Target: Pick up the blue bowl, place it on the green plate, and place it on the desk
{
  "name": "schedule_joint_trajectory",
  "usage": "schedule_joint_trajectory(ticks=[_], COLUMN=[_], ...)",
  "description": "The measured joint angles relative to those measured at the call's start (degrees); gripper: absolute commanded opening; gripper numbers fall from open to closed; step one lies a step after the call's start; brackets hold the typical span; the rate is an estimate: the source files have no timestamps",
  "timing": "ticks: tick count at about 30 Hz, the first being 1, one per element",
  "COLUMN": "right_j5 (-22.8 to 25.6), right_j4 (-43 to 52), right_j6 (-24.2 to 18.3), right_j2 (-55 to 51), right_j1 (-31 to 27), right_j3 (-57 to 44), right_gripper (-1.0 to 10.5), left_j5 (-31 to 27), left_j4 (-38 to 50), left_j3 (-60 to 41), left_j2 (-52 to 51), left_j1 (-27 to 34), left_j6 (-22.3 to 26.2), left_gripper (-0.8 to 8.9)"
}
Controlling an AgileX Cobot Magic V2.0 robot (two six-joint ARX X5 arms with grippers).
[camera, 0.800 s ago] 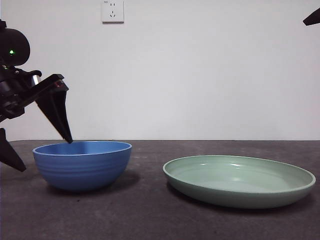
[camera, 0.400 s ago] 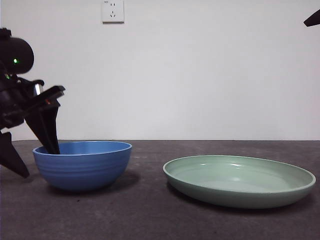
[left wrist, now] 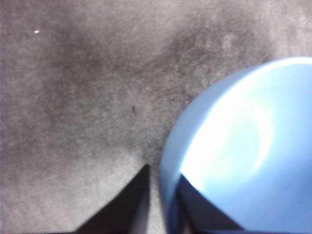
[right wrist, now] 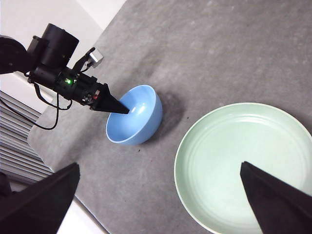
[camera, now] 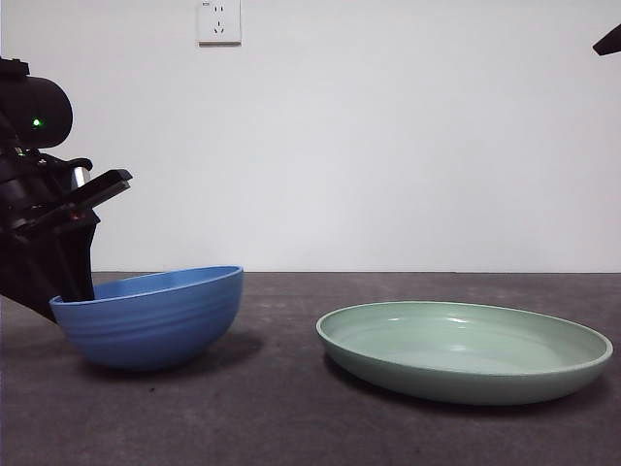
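Front view shows the blue bowl (camera: 147, 316) at the left of the tabletop (camera: 291, 417), tipped so its left rim sits lower, with the left gripper (camera: 60, 289) clamped on that rim, one jaw inside and one outside. To its right, apart from it, the green plate (camera: 464, 349) lies flat and bare, while the right gripper (right wrist: 161, 195) waits high above with jaws wide apart. I judge the pick-up is in hand; next comes a lift clear, then a carry rightward over the plate.
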Motion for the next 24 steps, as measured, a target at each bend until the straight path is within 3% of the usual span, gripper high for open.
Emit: schedule_joint_trajectory(ticks=[5, 13, 24], right_j5=[0.0, 0.57, 9.33], right_j4=[-0.92, -9.7, -24.41], right_j6=[0.0, 0.02, -0.24], right_j2=[0.0, -2.69, -10.75], right_j1=[0.0, 0.0, 0.0], right_j3=[0.0, 2.19, 7.65], right_gripper=[5.8, 5.4, 5.4], left_j5=[-0.13, -0.33, -0.31], left_j4=[-3.69, -17.38, -20.7], left_j3=[1.81, 15.39, 25.07], left_j2=[0.02, 0.02, 0.04], left_j1=[-0.02, -1.99, -15.32], left_j6=[0.15, 0.22, -2.27], left_gripper=[0.16, 0.16, 0.16])
